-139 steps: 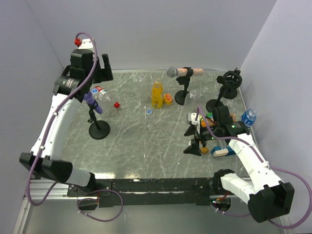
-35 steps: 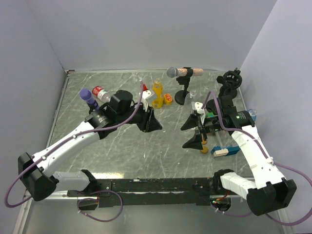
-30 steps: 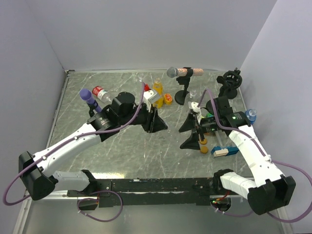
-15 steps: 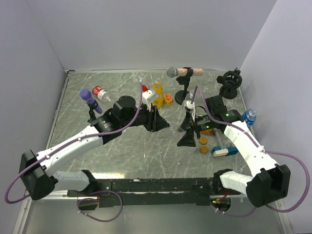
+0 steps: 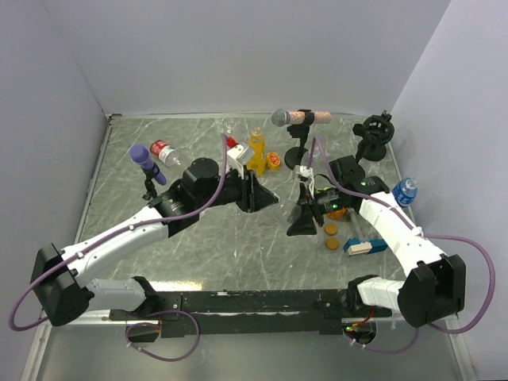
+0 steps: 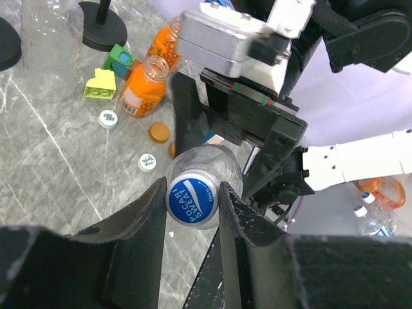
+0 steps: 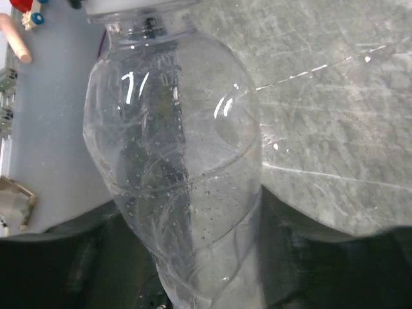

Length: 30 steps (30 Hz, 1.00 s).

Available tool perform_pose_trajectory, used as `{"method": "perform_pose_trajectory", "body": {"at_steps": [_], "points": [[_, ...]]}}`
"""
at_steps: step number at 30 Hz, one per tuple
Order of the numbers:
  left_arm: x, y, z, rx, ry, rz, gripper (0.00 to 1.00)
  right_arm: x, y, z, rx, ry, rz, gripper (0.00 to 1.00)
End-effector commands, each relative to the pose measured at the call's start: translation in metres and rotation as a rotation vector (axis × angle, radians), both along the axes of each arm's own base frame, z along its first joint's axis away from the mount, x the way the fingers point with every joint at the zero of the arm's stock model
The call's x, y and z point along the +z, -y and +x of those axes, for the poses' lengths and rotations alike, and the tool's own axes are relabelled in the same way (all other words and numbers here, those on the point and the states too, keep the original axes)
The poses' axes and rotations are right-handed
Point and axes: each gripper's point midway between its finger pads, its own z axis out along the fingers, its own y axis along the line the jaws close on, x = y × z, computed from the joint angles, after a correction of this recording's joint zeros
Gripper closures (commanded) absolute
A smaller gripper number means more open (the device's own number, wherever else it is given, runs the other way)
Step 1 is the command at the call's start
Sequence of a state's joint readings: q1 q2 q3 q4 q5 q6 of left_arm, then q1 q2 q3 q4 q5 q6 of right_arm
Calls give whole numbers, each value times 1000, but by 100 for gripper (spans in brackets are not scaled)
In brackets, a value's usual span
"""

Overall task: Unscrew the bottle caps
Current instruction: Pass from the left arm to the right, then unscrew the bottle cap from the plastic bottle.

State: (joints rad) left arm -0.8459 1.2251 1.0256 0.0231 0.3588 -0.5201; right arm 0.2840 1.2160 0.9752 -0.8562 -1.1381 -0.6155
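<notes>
In the middle of the overhead view the two arms meet nose to nose above the grey marble table (image 5: 198,238). The left gripper (image 5: 258,197) is clamped on the blue cap (image 6: 193,199). In the left wrist view its two black fingers (image 6: 149,215) press against either side of the cap, whose printed face, POCARI SWEAT, points at the camera at frame centre. The cap sits on the clear bottle (image 7: 183,154), which is held off the table, its body running away from the cap into the right gripper (image 5: 304,216). In the right wrist view the bottle fills the centre, between dark fingers (image 7: 309,251) at the lower corners, and that pincer is closing around its body. At upper centre of the overhead view the yellow-orange juice bottle (image 5: 255,151) stands upright, and a small blue-labelled bottle (image 5: 405,190) stands at the right edge. In the left wrist view, upper left, a small orange bottle (image 6: 143,87) stands with its mouth open. Below it a white cap (image 6: 107,118) and a second white cap (image 6: 147,161) lie near a brown disc (image 6: 158,132).
</notes>
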Motion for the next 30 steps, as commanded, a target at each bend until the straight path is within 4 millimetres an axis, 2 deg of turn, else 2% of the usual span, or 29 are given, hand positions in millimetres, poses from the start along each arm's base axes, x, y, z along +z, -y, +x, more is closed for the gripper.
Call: {"method": "perform_pose_trajectory", "body": {"at_steps": [1,2,3,4,5,7,9,11,14,16,18,21,25,26,30], "points": [[24,-3,-2,20,42,-80,99,18,-6,-7,49,12,61,52],[24,-5,-2,28,40,-82,98,19,-5,-7,52,14,61,62],[25,-8,0,49,40,-88,95,20,-5,-8,55,25,61,67],[28,-11,-1,61,44,-95,88,21,-4,-9,61,34,58,71],[28,-13,-2,66,47,-99,78,22,-3,-12,73,49,61,73],[35,-20,-6,76,66,-122,47,24,-1,-18,86,74,63,76],[38,-28,-12,69,89,-137,22,25,0,-22,103,112,66,77],[41,-33,-20,49,119,-141,13,24,4,-28,121,141,59,77],[38,-46,-25,54,168,-93,8,19,9,-32,139,183,25,78],[31,-58,-24,98,182,-46,1,13,15,-33,136,214,-12,78],[29,-74,-20,167,201,-16,3,6,19,-33,134,251,-45,80],[36,-85,-32,137,298,-28,3,1,23,-34,129,308,-58,82],[35,-90,-56,17,459,-45,3,-3,20,-32,125,331,-37,83],[28,-88,-64,-35,477,-36,3,-3,21,-32,135,340,-38,83],[10,-82,-72,-138,592,22,2,-9,22,-36,145,334,-43,83]]}}
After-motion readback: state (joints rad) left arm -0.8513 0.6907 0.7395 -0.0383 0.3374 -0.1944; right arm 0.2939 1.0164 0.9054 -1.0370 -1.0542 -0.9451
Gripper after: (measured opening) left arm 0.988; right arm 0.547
